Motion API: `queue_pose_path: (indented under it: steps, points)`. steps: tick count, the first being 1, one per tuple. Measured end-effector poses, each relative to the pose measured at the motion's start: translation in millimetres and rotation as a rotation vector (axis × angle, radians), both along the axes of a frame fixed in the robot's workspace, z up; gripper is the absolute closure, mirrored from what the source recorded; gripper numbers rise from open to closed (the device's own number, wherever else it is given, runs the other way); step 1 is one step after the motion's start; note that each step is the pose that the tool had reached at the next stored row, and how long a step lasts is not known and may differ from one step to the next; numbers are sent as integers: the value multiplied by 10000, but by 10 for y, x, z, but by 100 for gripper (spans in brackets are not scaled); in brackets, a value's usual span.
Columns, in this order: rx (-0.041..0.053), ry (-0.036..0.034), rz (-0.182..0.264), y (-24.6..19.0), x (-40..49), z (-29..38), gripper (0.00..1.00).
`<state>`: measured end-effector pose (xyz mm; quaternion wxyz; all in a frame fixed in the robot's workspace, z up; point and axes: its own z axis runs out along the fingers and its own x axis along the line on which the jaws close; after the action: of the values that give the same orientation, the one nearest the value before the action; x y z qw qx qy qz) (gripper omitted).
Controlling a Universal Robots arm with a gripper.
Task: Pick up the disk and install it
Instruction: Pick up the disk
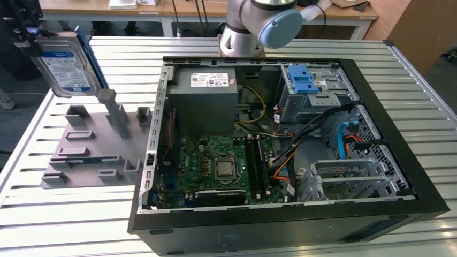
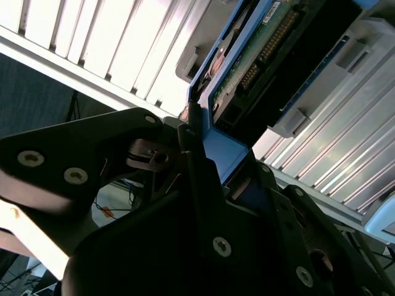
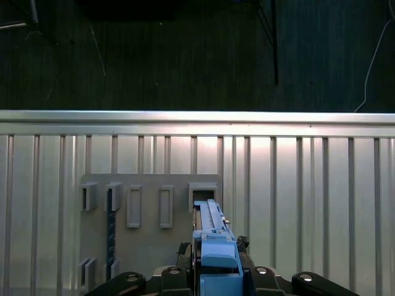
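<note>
Black tool [image 3: 217,272] clamped on blue-framed disk [image 1: 66,67], above grey holder [image 1: 85,152]

Silver-grey arm [image 1: 239,37], pale-blue joint cap [image 1: 281,27], black, perhaps matte claw [image 2: 217,154], silver screw heads [image 2: 221,246]

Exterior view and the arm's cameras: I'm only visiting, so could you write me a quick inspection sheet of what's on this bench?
Surface: slatted metal table, pale ribs.
Job's things: the disk is held upright, raised over the grey fixture. The open computer case lies on its side with the motherboard exposed.
Clutter: nothing seen.
Grippers: the gripper is shut on the disk's blue carrier frame.
Cables: black, orange, blue and yellow wires run inside the case.
Surroundings: the arm's base stands behind the case, with desks beyond the table.
</note>
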<state>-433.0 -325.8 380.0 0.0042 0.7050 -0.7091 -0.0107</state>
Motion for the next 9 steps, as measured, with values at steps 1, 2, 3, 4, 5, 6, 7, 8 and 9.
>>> queue_pose_path:
  steps: [1,2,3,4,5,6,7,8,9]
  points:
    - [0,0,0,0,0,5,64]
    - [0,-1,1,0,0,11,64]
    - [0,-2,0,0,0,15,64]
    - [0,-2,0,0,0,20,64]
    - [0,-3,0,0,0,25,64]
    - [0,-3,0,0,0,30,64]
    - [0,-3,0,0,0,35,64]
    - [0,-4,0,0,0,40,64]
    - [0,-4,0,0,0,45,64]
